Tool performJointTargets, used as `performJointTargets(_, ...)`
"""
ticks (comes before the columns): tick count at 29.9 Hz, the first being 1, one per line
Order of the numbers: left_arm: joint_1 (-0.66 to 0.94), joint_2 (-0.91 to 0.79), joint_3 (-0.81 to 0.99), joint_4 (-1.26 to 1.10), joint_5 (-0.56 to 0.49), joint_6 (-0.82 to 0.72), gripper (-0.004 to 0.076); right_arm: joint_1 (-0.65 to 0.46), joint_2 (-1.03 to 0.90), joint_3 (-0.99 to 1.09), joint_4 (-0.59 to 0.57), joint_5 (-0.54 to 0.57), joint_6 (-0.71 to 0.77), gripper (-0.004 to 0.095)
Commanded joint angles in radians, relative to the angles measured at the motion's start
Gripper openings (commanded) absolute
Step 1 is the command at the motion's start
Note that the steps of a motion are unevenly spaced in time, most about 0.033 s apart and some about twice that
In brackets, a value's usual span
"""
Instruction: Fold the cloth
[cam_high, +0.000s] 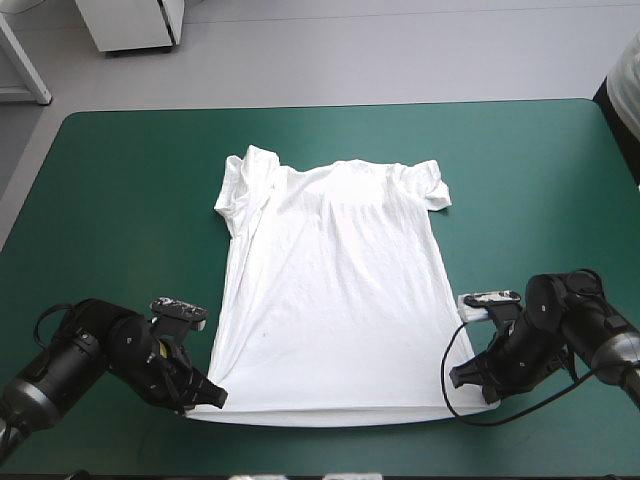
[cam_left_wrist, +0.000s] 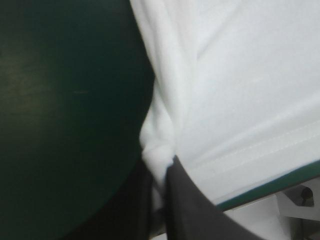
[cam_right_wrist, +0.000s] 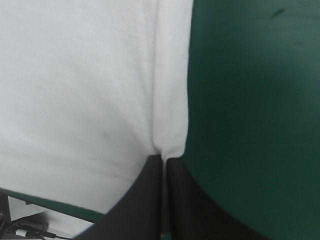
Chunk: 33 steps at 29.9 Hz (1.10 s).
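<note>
"Left gripper, what have you got?"

"From my seat, its black fingers are nearly together. They pinch the T-shirt at its near left hem corner, with cloth bunched between them."

"And the right gripper?"

"Likewise pressed onto the cloth, on the side edge by the near right corner. I see the shirt spread flat mid-table on the teal-green cover, collar toward the far edge."
</note>
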Motion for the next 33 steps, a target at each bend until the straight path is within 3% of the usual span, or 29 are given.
performJointTargets(1, -0.007, -0.017, 0.013, -0.028, -0.041, 0.0, -0.001, 0.002, -0.04, 0.019, -0.003, -0.005, -0.008, -0.0013)
performJointTargets(4, -0.007, -0.017, 0.023, -0.03, -0.065, -0.002, 0.0001, 0.002, -0.04, 0.027, -0.003, -0.026, -0.017, -0.0005)
performJointTargets(6, -0.007, -0.017, 0.023, -0.037, -0.08, 0.003, 0.0053, 0.002, -0.04, 0.027, 0.004, -0.05, -0.02, 0.0036)
performJointTargets(11, -0.007, -0.015, 0.023, -0.057, -0.078, 0.025, 0.0264, 0.002, -0.04, 0.027, 0.041, -0.056, -0.038, 0.0258)
performJointTargets(15, -0.007, -0.015, 0.021, -0.055, -0.009, 0.039, 0.0377, 0.002, -0.04, 0.003, 0.045, -0.024, -0.046, 0.0455)
performJointTargets(18, -0.007, -0.017, -0.019, -0.053, 0.104, 0.043, 0.0417, 0.002, -0.04, -0.072, 0.045, 0.023, -0.046, 0.0526)
performJointTargets(24, -0.004, -0.038, -0.263, -0.02, 0.073, 0.035, 0.0458, 0.002, -0.038, -0.308, -0.005, -0.044, -0.002, 0.0535)
performJointTargets(28, -0.004, 0.009, -0.436, 0.141, -0.048, -0.006, 0.0459, 0.002, -0.004, -0.462, -0.116, -0.141, 0.054, 0.0535)
performJointTargets(33, -0.004, 0.14, -0.545, 0.307, -0.147, -0.069, 0.0459, 0.002, 0.078, -0.597, -0.196, -0.178, 0.084, 0.0539)
